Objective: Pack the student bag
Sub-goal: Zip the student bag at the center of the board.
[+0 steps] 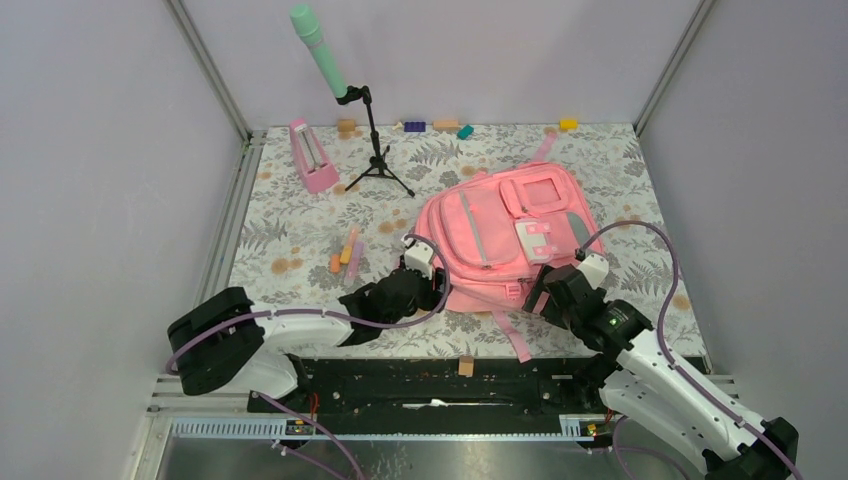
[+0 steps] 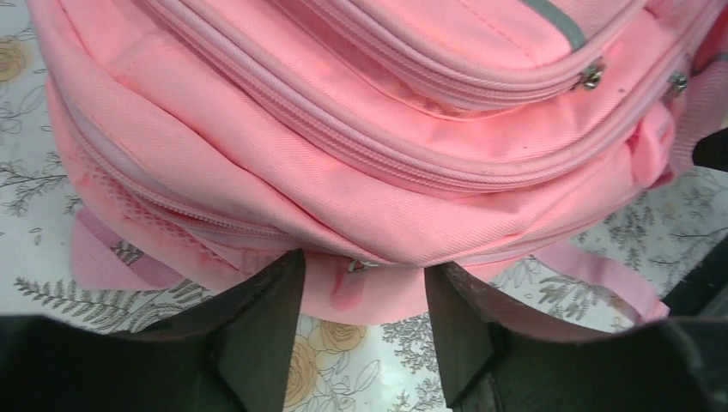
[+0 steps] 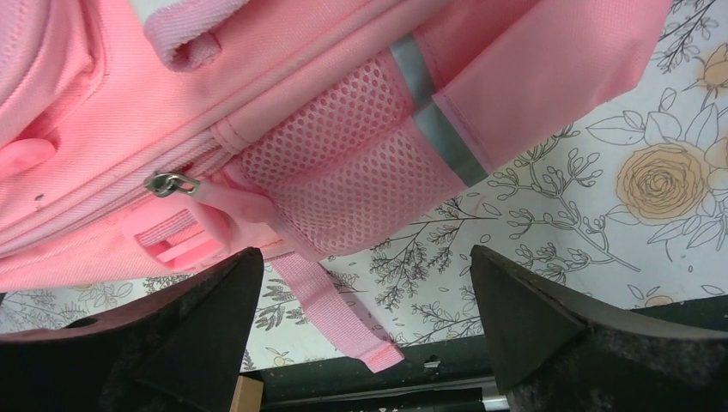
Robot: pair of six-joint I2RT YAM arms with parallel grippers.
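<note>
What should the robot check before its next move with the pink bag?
1. Bag lying front up: ok.
2. Bag open for packing: not ok, the zips in view look shut.
3. Left tool open: ok, its fingers stand apart.
4. Zip pull lined up between the left tool's fingers: ok.
5. Right tool open and empty: ok.
6. Strap out of the right tool's way: not ok, in the wrist view it lies between the fingers.
</note>
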